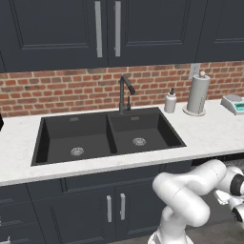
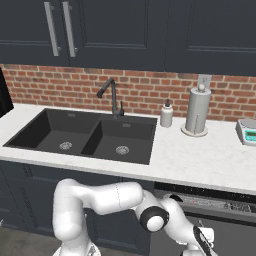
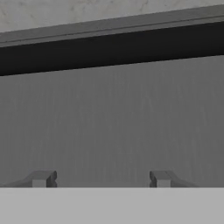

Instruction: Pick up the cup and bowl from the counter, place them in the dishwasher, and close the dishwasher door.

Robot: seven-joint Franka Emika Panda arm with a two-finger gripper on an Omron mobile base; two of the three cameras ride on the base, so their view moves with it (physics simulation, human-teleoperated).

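Observation:
My gripper [image 3: 101, 178] is open, with its two fingertips [image 3: 43, 178] set wide apart and nothing between them. It faces the flat grey dishwasher door [image 3: 113, 122] at close range. Above the door runs a dark gap, and above that the edge of the white counter [image 3: 87, 13]. In the right base view my arm reaches low and to the right, in front of the dishwasher [image 2: 220, 202], whose wire rack shows just under the counter [image 2: 200, 155] above the dark door [image 2: 230, 235]. The cup and the bowl are out of view.
A black double-basin sink [image 1: 107, 136] with a dark tap [image 1: 125, 93] is set in the counter [image 1: 209, 133]. A soap dispenser [image 1: 170, 101], a paper towel roll [image 1: 198, 94] and a small scale [image 1: 234, 103] stand by the brick wall. Navy cupboards [image 1: 114, 209] lie below.

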